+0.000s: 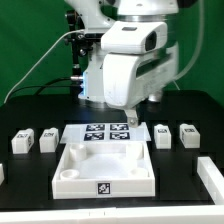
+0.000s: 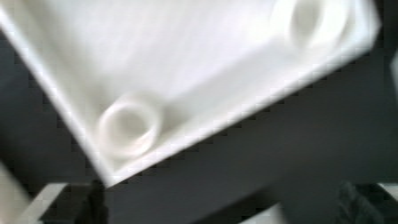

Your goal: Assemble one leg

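White plastic tray point(image 1: 105, 170) has bare corner sockets point(image 2: 125, 125), so nothing looks fitted yet. Leg point(image 1: 163, 135) and its twins sit loose on the bench point(image 1: 30, 198) either side of the tray. Hand point(image 2: 222, 205) hangs over the tray, fingers spread, empty. Pick, carry and insert all remain.

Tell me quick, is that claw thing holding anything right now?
Gripper: open, holding nothing, hanging over a corner of the white tray.
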Tool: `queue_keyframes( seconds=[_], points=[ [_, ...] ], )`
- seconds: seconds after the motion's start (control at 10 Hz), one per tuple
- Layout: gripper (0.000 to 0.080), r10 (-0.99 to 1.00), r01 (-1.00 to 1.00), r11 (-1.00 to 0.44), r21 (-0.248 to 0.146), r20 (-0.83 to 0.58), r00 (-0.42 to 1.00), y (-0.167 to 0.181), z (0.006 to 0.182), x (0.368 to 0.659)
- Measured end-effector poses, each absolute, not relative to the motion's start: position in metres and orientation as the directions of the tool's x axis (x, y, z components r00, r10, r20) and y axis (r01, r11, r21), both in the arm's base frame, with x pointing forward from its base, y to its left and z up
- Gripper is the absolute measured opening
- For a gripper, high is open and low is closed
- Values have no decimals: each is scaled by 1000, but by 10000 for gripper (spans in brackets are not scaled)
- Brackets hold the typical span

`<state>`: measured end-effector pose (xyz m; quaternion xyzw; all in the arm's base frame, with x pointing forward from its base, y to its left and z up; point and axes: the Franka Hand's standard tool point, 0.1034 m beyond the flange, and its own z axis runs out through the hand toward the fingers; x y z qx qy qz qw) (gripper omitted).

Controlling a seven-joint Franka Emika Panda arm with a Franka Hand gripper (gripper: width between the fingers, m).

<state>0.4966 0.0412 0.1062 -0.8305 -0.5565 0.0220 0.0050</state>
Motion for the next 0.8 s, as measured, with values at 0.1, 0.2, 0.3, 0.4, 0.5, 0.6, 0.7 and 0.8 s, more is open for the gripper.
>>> queue_keyframes(
  seconds=[0.1,0.2,0.3,0.4,0.5,0.6,0.7,0.8],
  points=[
    [650,963,963,-268,-39,-27,267,26,103,485],
    [650,987,986,-162,-48,-22,161,12,97,476],
    [650,998,997,-61,-55,-17,61,6,94,474],
    [650,999,998,-32,-54,-17,31,7,95,475],
    [650,999,998,-43,-55,-18,42,6,94,475],
    [650,999,997,-44,-56,-18,43,6,94,474],
    [650,999,998,-41,-54,-18,40,6,93,473],
    [650,1000,999,-18,-39,-14,18,5,85,464]
  ],
)
